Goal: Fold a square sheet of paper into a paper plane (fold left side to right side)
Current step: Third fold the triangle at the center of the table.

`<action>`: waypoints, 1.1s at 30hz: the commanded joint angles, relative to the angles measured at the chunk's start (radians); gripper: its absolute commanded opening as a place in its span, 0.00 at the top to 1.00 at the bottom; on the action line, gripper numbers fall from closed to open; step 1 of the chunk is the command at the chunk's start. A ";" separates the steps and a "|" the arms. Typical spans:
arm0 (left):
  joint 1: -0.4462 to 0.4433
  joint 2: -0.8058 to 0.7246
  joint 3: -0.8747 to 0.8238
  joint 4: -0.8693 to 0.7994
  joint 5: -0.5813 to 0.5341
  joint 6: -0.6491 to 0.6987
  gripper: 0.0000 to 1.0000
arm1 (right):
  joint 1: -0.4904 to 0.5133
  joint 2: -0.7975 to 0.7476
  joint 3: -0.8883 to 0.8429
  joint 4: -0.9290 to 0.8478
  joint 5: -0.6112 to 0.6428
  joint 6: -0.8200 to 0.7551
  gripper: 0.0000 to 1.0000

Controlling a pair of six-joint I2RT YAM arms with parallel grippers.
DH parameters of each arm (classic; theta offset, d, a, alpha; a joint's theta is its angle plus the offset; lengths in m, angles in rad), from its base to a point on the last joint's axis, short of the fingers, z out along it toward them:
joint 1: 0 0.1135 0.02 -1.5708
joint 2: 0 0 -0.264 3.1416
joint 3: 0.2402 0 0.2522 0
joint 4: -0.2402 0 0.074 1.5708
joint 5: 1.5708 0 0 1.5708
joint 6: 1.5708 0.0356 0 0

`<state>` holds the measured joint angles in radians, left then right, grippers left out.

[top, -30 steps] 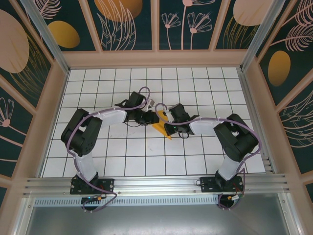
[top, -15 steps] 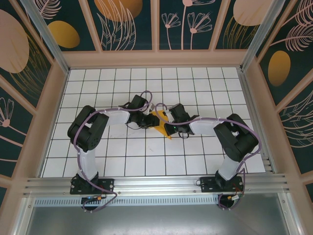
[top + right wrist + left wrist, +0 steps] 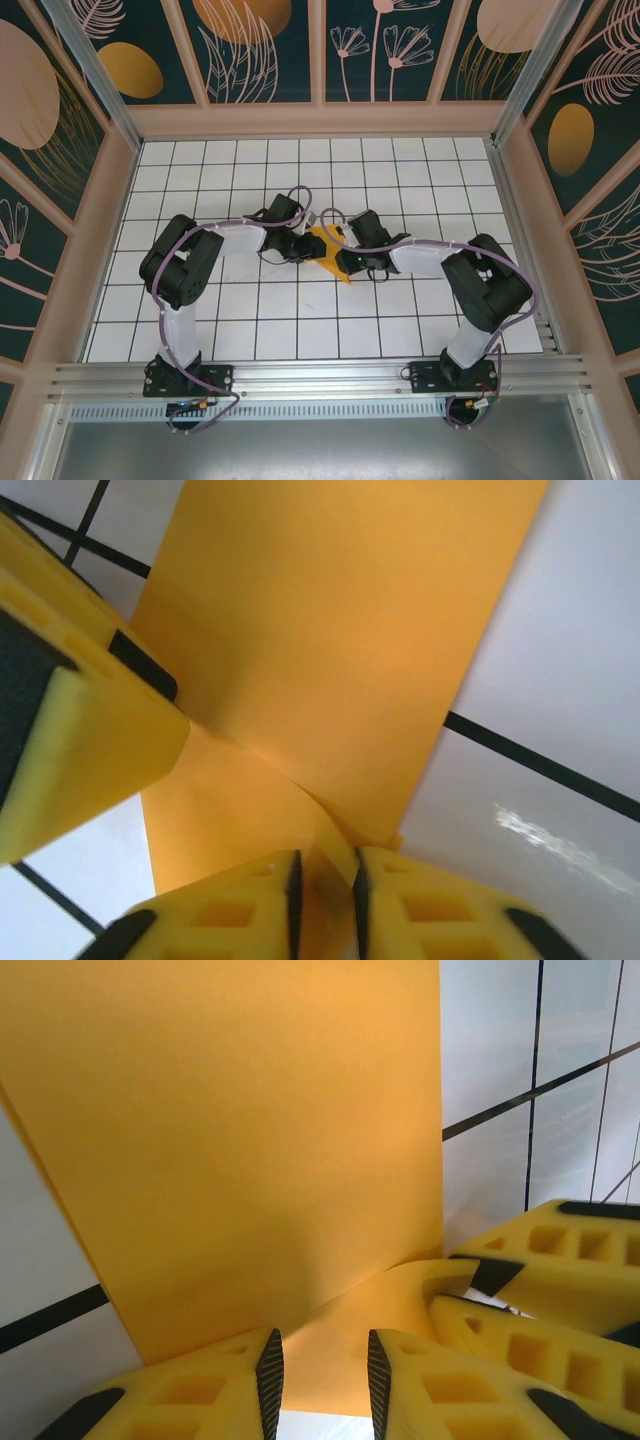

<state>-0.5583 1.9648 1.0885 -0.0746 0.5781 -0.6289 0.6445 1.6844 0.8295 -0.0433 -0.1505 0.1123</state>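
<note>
Left gripper (image 3: 320,1370), part-open, straddles a raised flap of the paper (image 3: 250,1110) while right gripper (image 3: 325,890), jaws barely parted around its edge, likely steadies the fold for creasing.

Tight in the middle: left gripper (image 3: 307,247) and right gripper (image 3: 345,258) nose to nose over the paper (image 3: 330,263). Open table (image 3: 400,170) all round, out to the walls (image 3: 320,118).

No text, label, brand, number or sign can be read on anything here.
</note>
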 commanded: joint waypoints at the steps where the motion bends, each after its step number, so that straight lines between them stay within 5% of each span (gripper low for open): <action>1: -0.002 0.063 -0.012 -0.050 -0.096 0.036 0.68 | -0.026 -0.090 0.000 -0.047 0.010 0.025 0.71; 6: -0.003 0.065 -0.011 -0.046 -0.094 0.034 0.68 | -0.043 -0.203 -0.034 -0.080 -0.047 0.046 0.62; 14: -0.005 0.062 -0.001 -0.048 -0.096 0.034 0.68 | -0.010 -0.253 -0.114 -0.001 -0.369 0.156 0.64; 33: -0.005 0.063 0.004 -0.053 -0.102 0.040 0.68 | 0.008 -0.072 -0.054 -0.041 -0.344 0.161 0.67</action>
<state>-0.5594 1.9682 1.0958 -0.0860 0.5743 -0.6289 0.6483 1.6020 0.7494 -0.0639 -0.5106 0.2695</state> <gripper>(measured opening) 0.319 0.331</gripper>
